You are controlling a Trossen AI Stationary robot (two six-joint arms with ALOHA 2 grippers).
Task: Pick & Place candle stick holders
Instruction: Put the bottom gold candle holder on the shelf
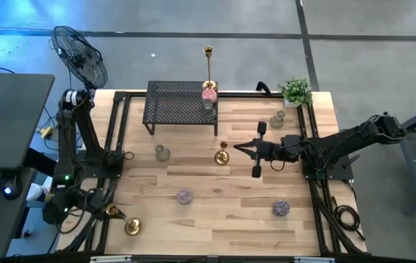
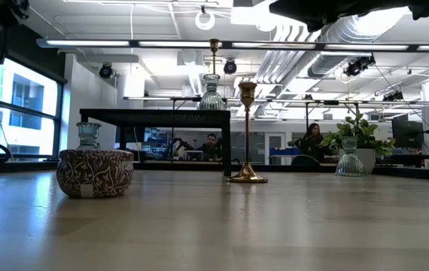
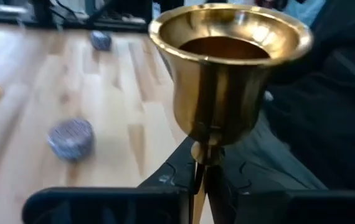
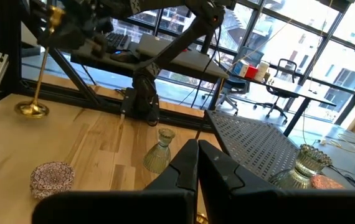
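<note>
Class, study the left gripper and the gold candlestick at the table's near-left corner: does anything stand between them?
No. The left gripper is already shut on the gold candlestick stem, nothing between.

Left end effector (image 1: 110, 211) at 8 o'clock, closed on gold candlestick (image 1: 124, 220); right end effector (image 1: 239, 149) near bench (image 1: 222, 219) centre, beside another candlestick (image 1: 222, 155)

The left arm is folded low at the table's near left corner, its gripper (image 1: 106, 211) clamped on a thin stem, fingers (image 3: 165, 193) pressed against it. The right arm reaches in from the right edge toward the table's middle, its gripper (image 1: 239, 149) closed with fingers (image 4: 187, 165) together, holding nothing.
</note>
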